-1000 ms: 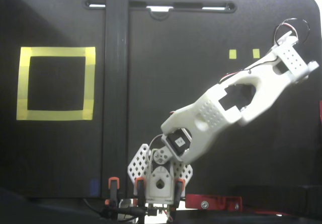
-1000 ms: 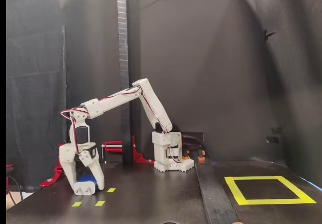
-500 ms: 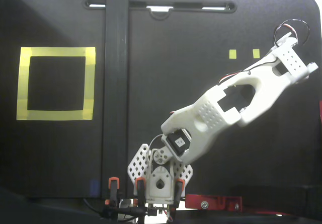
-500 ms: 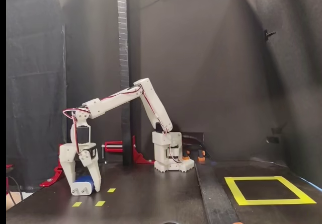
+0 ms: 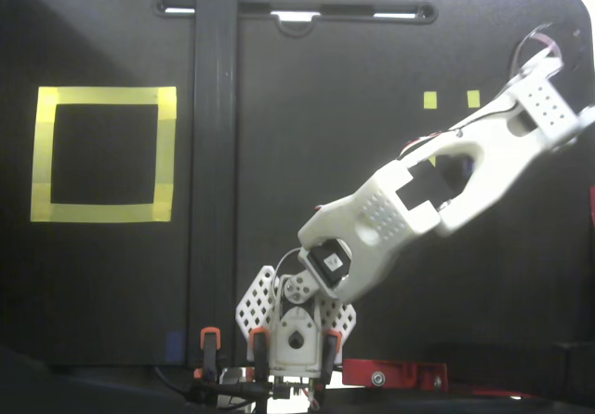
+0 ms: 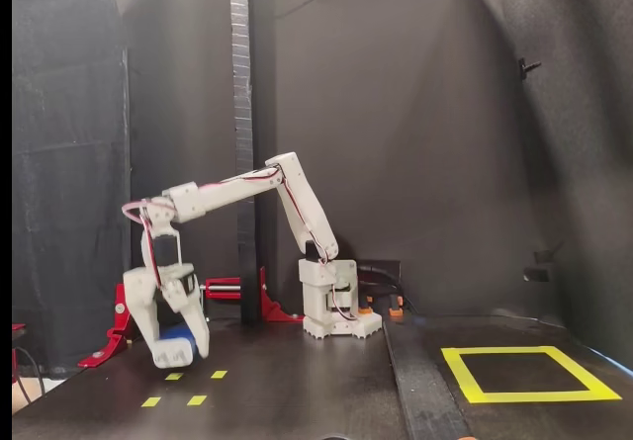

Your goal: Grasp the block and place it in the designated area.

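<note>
In the side fixed view my white gripper (image 6: 178,353) hangs a little above the black table at the left, shut on the dark blue block (image 6: 178,335), which shows between the fingers. Seen from above, the block and fingers are hidden beneath the arm's wrist (image 5: 544,112) at the far right. The designated area (image 5: 102,95), a large square of wide yellow tape with a black inside, lies at the left in the view from above and low at the right (image 6: 529,396) in the side view, far from the gripper.
Small yellow tape squares (image 6: 197,399) mark the table under the gripper, and two show from above (image 5: 429,100). A black upright post (image 6: 240,114) stands behind the arm base (image 6: 331,307). A red clamp (image 6: 232,287) sits left of the base.
The gripper has risen off the table with the block held in it and tilted slightly. From above, the wrist has shifted a little up and to the right.
</note>
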